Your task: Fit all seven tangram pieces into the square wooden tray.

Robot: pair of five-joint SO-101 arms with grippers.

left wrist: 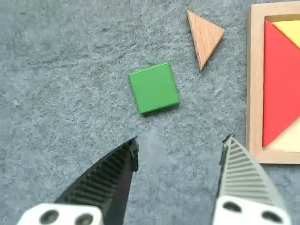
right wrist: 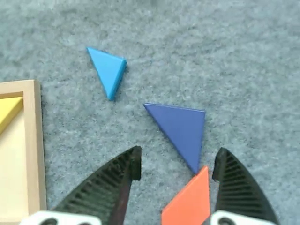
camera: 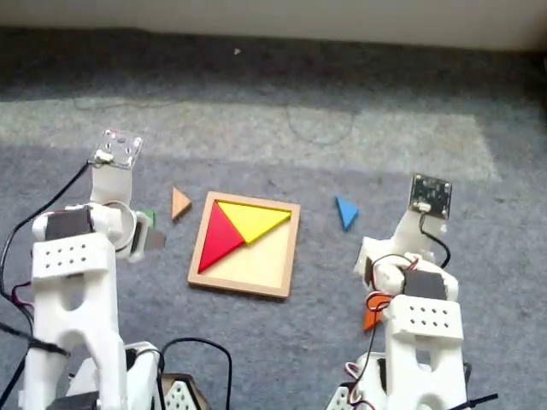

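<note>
1. Square wooden tray (camera: 256, 266) flat on the grey fuzzy surface (camera: 342, 128), between the 2 arms.
2. Inside the tray: big red triangle (camera: 218, 239) and big yellow triangle (camera: 252, 220), touching along 1 edge.
3. Left end effector (left wrist: 181, 139) spread wide, holding nothing, near a green square piece (left wrist: 153, 87).
4. Small plain wooden triangle (left wrist: 204, 36) between green square and tray.
5. Right end effector (right wrist: 178, 151) spread wide too, gripping nothing, around the tip of a dark blue triangle (right wrist: 180, 129); orange slanted 4-sided piece (right wrist: 190, 201) right at that tip.
6. Small light blue triangle (right wrist: 108, 70) nearby, apart from the tray.

Green square (camera: 148, 219) mostly hidden behind left arm (camera: 73, 256), orange piece (camera: 371, 319) largely behind right arm (camera: 420, 318), tray (left wrist: 255, 93) cropped in wrist views
</note>
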